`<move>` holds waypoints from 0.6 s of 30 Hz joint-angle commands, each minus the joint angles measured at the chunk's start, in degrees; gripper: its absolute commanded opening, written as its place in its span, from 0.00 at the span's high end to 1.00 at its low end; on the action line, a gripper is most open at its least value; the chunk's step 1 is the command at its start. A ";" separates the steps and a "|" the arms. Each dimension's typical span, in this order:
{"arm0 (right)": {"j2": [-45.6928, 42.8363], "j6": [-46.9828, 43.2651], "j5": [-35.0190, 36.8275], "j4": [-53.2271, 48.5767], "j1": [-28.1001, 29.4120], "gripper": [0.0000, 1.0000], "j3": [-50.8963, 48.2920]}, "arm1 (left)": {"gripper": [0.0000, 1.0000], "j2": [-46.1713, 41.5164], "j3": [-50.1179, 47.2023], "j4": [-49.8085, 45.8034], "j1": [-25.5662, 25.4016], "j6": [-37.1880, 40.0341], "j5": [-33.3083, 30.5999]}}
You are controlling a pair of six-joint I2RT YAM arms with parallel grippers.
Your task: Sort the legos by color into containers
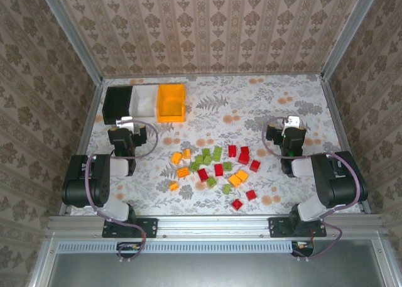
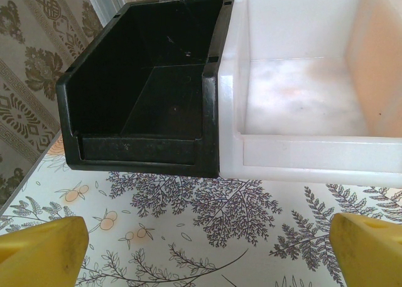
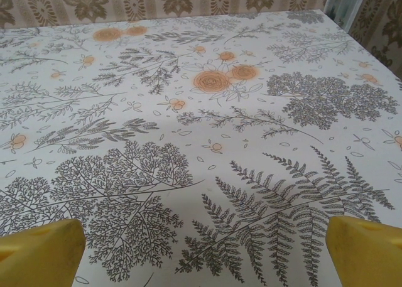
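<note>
Nearest my wrist cameras, the yellow fingers of the left gripper [image 2: 201,252] and the right gripper [image 3: 201,252] stand wide apart, with nothing between them. The legos [image 1: 213,169] lie scattered on the table [image 1: 270,105], nearer to me than the orange bin [image 1: 171,102], a little to its right and well apart from it. I judge them light, stiff and rather slick. I would pinch one across its flat sides, starting with a loner at the edge of the scatter. Several sit close together, and from above I cannot tell whether they touch. The white bin [image 2: 301,80] stands just left of the orange bin, and the black bin [image 2: 144,92] further left again. Both look empty.
</note>
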 commanded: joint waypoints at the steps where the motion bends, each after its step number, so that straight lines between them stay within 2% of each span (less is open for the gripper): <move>1: -3.92 -1.04 -1.55 -4.20 -0.01 0.00 2.21 | 0.00 -2.44 0.20 -1.48 -0.94 -0.55 -1.74; 2: -6.39 -1.32 -0.41 -10.48 0.73 0.00 4.35 | 0.00 -3.31 0.09 -0.59 -1.80 1.36 -2.65; 4: -9.76 -0.46 0.61 -21.81 1.27 0.00 9.18 | 0.00 -7.65 2.05 -7.67 -4.90 2.06 -9.34; 5: -10.73 -0.07 0.93 -24.75 1.56 0.00 10.84 | 0.00 -9.85 3.32 -11.63 -5.38 2.54 -9.40; 7: -11.82 1.08 2.38 -28.17 2.44 0.00 12.72 | 0.00 -13.02 5.60 -16.48 -5.98 2.19 -10.22; 11: -13.73 5.95 4.89 -29.27 4.16 0.00 14.57 | 0.00 -18.82 9.11 -21.19 -5.95 -5.11 -11.76; 13: -12.98 7.93 10.93 -28.36 5.75 0.00 15.92 | 0.00 -20.36 10.25 -20.79 -5.57 -11.91 -15.47; 15: -11.01 15.28 15.97 -33.20 5.88 0.00 19.57 | 0.00 -22.52 12.81 -27.57 -4.27 -25.97 -22.21; 16: -10.48 18.93 15.05 -36.87 5.47 0.00 21.54 | 0.00 -23.74 14.21 -32.86 -2.71 -32.41 -21.43; 18: -9.94 25.39 5.90 -42.82 3.39 0.00 24.34 | 0.00 -26.07 17.60 -49.26 1.21 -50.52 -18.81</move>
